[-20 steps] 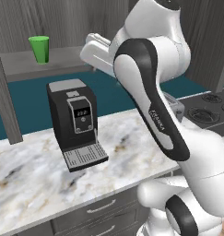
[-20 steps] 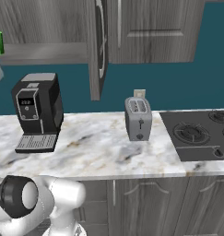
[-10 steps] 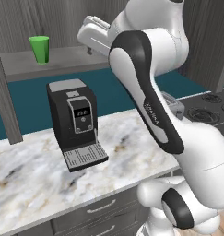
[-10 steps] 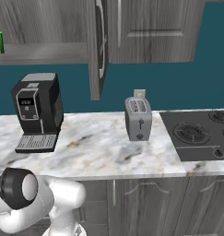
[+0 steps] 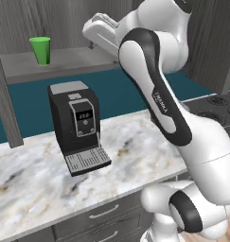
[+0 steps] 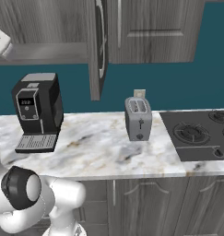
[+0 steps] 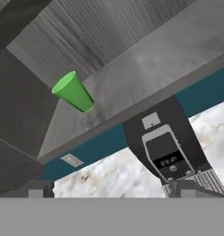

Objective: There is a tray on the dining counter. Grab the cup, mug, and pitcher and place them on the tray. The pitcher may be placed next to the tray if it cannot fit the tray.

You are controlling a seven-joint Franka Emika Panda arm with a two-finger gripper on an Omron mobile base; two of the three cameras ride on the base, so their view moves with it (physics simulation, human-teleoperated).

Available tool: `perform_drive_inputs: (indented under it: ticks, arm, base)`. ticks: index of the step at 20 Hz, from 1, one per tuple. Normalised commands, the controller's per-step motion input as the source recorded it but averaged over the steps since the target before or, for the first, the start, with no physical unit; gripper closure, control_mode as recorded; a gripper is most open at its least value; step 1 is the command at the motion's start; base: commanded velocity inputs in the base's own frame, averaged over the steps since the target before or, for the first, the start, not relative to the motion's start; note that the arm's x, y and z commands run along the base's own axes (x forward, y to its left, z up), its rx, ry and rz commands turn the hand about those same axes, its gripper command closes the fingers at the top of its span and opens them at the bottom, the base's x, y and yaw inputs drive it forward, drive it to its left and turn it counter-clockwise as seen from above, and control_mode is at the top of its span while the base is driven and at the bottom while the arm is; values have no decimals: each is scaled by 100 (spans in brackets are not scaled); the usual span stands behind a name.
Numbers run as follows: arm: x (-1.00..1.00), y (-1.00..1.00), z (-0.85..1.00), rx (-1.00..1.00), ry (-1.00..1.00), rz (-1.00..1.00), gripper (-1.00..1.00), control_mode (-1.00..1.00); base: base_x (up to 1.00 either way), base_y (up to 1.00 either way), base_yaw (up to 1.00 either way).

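Clearly the cup (image 5: pixel 40 50) comes first — gripper (image 7: pixel 111 189) open-fingered, facing the cabinet shelf (image 5: pixel 64 59); next, reach in and straddle it.

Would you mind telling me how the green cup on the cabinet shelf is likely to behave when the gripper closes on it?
The green cup looks small and thin-walled, so probably light and easy to knock over with a nudge. It tapers toward its base, so the fingers may slide upward unless they close near the middle. It stands upright on the cabinet shelf above the coffee machine; tipped, it would likely roll in an arc.
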Motion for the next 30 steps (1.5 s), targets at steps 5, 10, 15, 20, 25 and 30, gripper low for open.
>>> perform_drive_inputs:
  ticks: [5,10,15,20,25,30]
  arm:
    - [87,12,-4,0,2,0,-100,-100]
    - [95,49,-2,0,1,0,-100,-100]
    - [70,62,4,0,2,0,-100,-100]
    - [43,46,21,0,2,0,-100,-100]
    - [9,0,7,0,6,0,-100,-100]
    - [22,10,0,-1,11,0,-100,-100]
  base:
    - [0,0,0]
    - [0,0,0]
    - [0,0,0]
    - [0,0,0]
    - [0,0,0]
    - [0,0,0]
